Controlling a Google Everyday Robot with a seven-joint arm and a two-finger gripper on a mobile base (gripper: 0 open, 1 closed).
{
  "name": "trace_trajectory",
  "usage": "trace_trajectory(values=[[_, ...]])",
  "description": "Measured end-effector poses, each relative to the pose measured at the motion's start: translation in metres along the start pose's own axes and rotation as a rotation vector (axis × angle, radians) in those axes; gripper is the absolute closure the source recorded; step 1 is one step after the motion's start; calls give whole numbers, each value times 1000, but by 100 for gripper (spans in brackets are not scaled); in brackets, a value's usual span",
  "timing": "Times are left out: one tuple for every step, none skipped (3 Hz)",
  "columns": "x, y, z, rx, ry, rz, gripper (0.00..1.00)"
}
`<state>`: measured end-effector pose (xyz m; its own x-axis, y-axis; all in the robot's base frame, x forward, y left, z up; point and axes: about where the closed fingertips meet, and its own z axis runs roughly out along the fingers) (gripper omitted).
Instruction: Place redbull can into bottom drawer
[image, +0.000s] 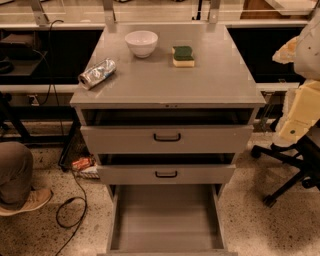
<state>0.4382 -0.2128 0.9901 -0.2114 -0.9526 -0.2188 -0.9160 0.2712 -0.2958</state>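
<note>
Claw (296, 107) at far right edge

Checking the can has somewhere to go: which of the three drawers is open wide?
The bottom drawer, pulled far out with its grey floor showing; the top drawer and middle drawer are barely out. The gripper is in view at the right edge.

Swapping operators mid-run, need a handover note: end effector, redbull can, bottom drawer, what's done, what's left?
End effector: partly in view; the pale open gripper shows at the right edge.
Redbull can: lying on its side at the front-left of the cabinet top, ungrasped, apart from the white bowl and the sponge.
Bottom drawer: pulled open, can not in it.
Done: drawer open.
Left: grasp the can, lower it into the drawer, release.
</note>
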Motion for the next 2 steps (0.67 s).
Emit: trace_trajectory(values=[[0, 0, 0, 0, 0, 0, 0], [-36, -20, 11, 31, -81, -79, 0]])
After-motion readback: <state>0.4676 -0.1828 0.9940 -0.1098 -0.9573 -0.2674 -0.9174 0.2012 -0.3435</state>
